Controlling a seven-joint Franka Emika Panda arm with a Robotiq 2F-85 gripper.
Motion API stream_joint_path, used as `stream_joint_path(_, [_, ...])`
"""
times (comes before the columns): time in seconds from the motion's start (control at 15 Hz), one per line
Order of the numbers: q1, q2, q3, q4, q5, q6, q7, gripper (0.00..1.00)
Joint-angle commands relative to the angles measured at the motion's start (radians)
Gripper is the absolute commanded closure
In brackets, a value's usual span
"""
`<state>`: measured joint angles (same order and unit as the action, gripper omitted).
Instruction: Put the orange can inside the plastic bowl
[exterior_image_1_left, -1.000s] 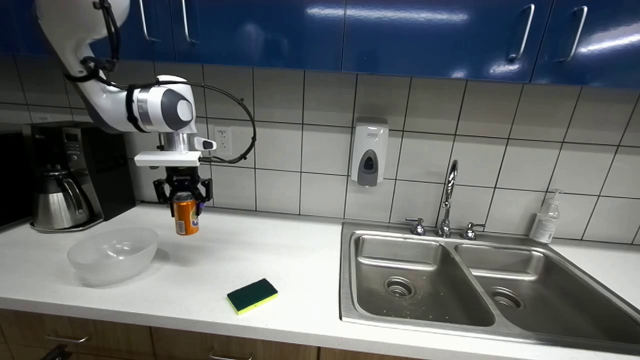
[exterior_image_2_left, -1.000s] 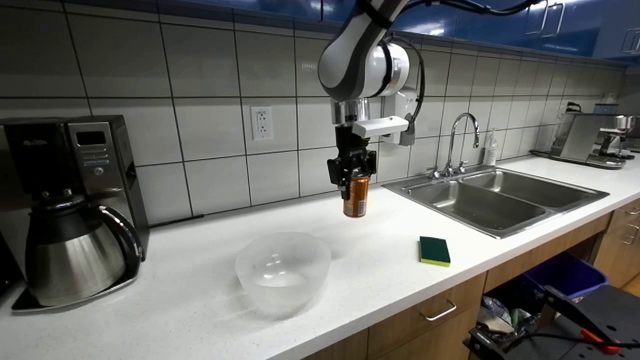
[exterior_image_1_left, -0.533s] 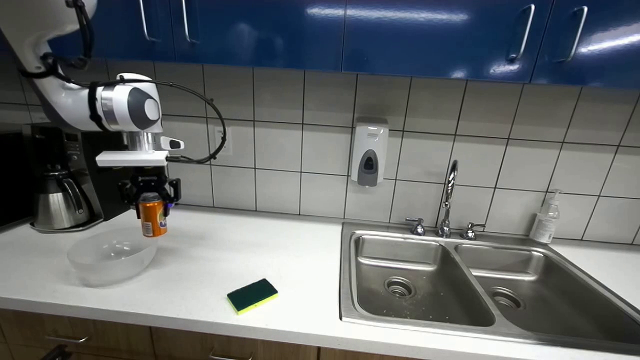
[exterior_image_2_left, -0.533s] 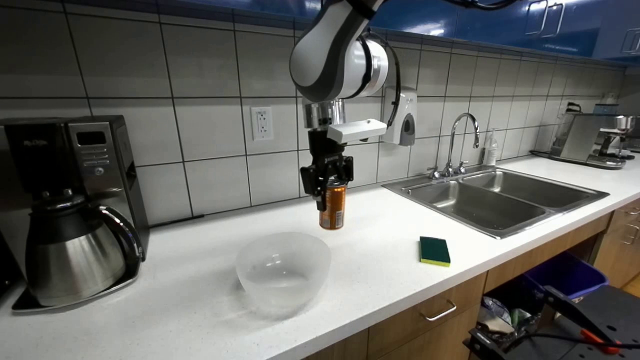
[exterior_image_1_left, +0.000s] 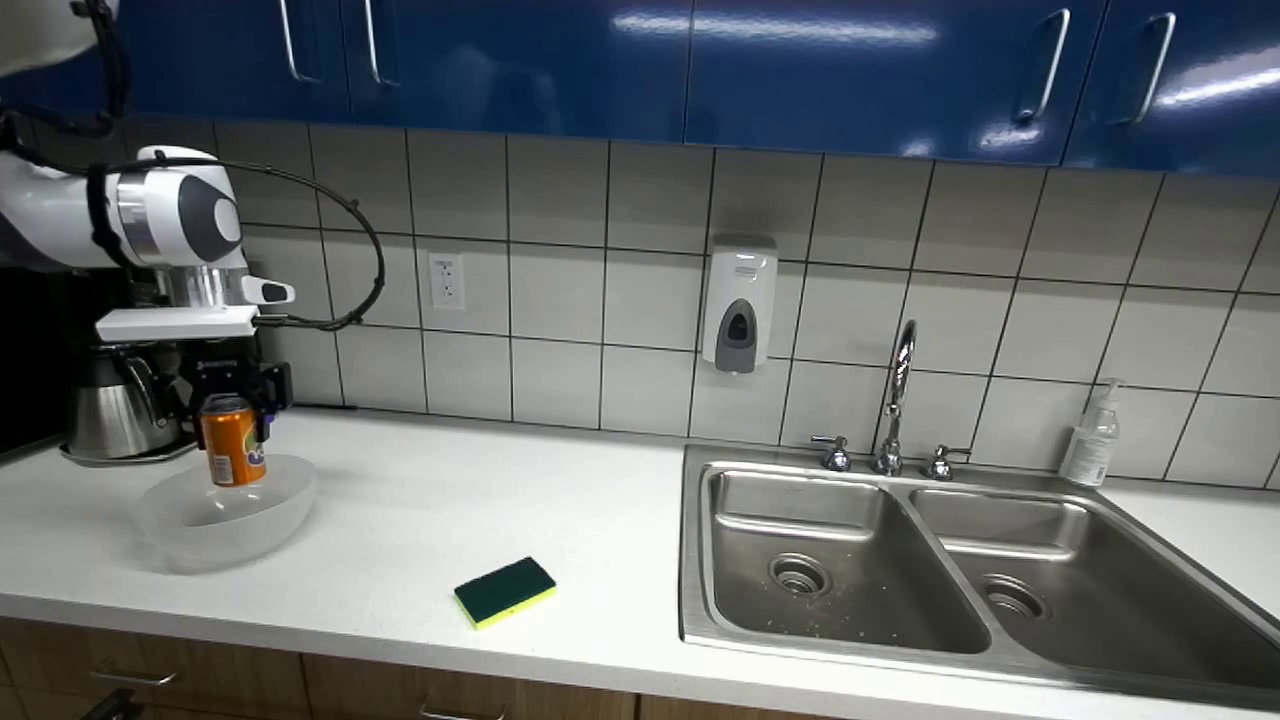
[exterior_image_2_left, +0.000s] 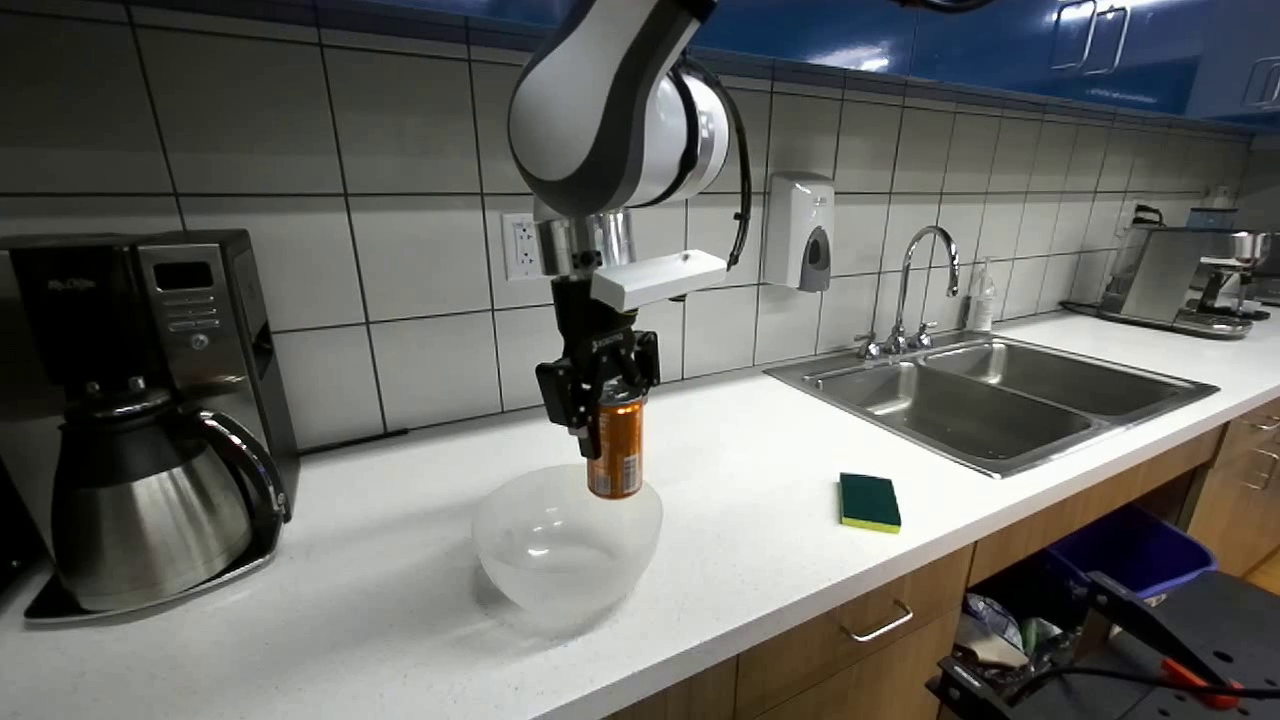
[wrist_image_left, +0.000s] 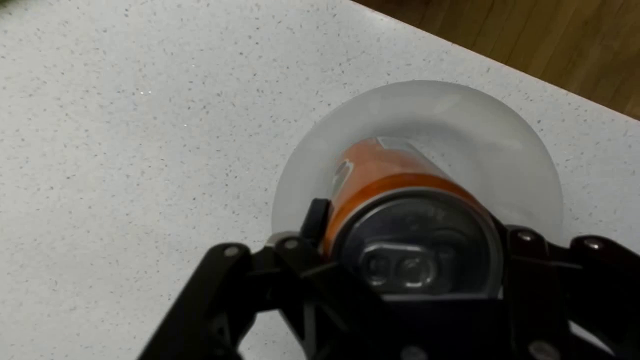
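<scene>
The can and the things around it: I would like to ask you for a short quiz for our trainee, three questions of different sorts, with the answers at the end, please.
1. Multiple choice. What does the gripper hold?
A) the pot
B) the can
C) the bottle

2. True or false. The sponge lies on the counter with its dark green side up.

3. Short answer. Which last step of putting the can inside the bowl is not yet done?

Key
1: B
2: true
3: releasing the can inside the bowl
</scene>
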<state>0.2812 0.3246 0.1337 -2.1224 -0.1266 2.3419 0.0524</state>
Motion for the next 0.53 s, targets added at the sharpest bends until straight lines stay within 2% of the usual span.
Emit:
stream_joint_path(0.0, [0.015,0.012,0.016,0.002,-0.025,0.020,0.048,0.60])
stream_joint_path(0.47, [0.043,0.109,0.026,0.004,-0.018,0.125,0.044,0.60])
